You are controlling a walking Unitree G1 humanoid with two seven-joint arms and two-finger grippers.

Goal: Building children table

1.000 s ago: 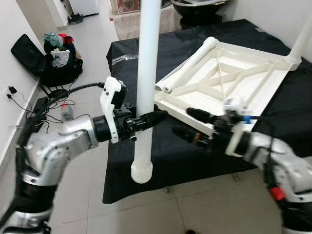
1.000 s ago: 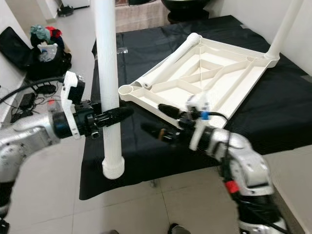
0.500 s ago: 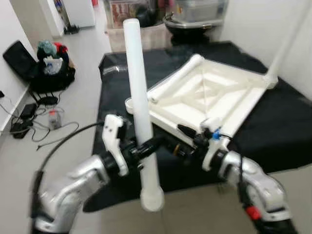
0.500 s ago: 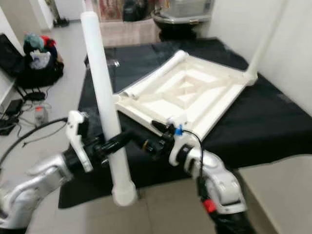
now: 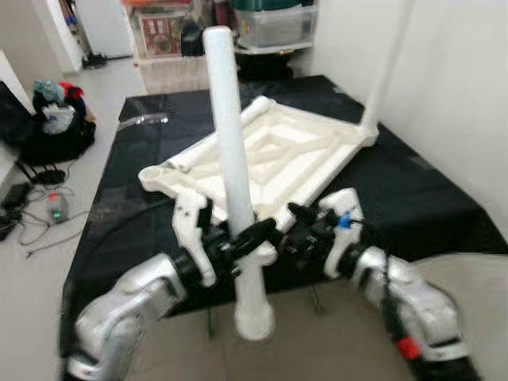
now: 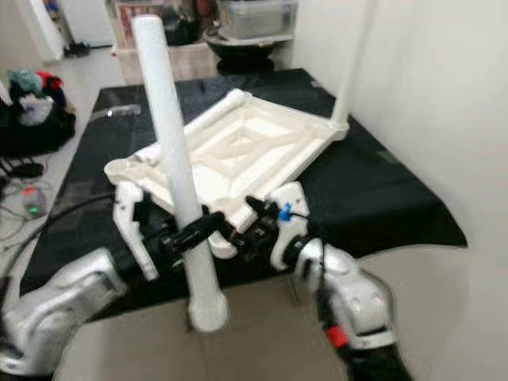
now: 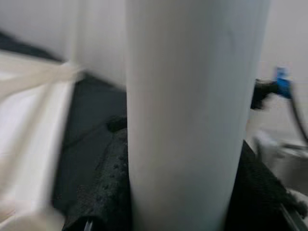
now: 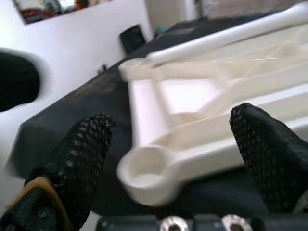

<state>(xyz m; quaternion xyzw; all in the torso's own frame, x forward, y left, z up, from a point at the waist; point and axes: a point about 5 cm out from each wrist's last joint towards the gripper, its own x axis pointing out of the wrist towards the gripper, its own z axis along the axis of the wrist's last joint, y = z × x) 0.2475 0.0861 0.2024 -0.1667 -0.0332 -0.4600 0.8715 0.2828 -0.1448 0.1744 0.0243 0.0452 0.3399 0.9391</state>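
I have the left hand (image 5: pixel 255 235) clamped on a white table leg (image 5: pixel 232 171), which stands nearly upright in front of me, its top leaning slightly toward 11 o'clock and its wider flanged foot hanging low at 6 o'clock, past the near edge of the desk (image 5: pixel 413 190). In the left wrist view the leg (image 7: pixel 187 110) sits squarely between the two black fingers (image 7: pixel 103 192), pressed against both.

The right hand (image 5: pixel 295 230) is just beside the leg at 3 o'clock of it, fingers spread apart. In the right wrist view those fingers (image 8: pixel 84 154) straddle the near corner of the tabletop (image 8: pixel 192 120), where a round socket (image 8: pixel 144 175) faces upward; the fingers are on either side of that corner and I cannot tell whether they touch it.

The white tabletop (image 5: pixel 278 155) lies upside down on the black-covered desk, ribs showing, its near corner at the two hands. A second leg (image 5: pixel 385 71) is already standing up from the far corner at 1 o'clock, close to the white wall (image 5: pixel 452 95). Another white tube (image 5: pixel 214 139) lies along the tabletop's far left edge.

On the floor (image 5: pixel 32 270) at 9 to 10 o'clock I see a dark bag (image 5: pixel 51 127) with coloured cloth on top and some cables (image 5: pixel 32 226). Storage boxes (image 5: pixel 274 24) stand beyond the desk at 12 o'clock
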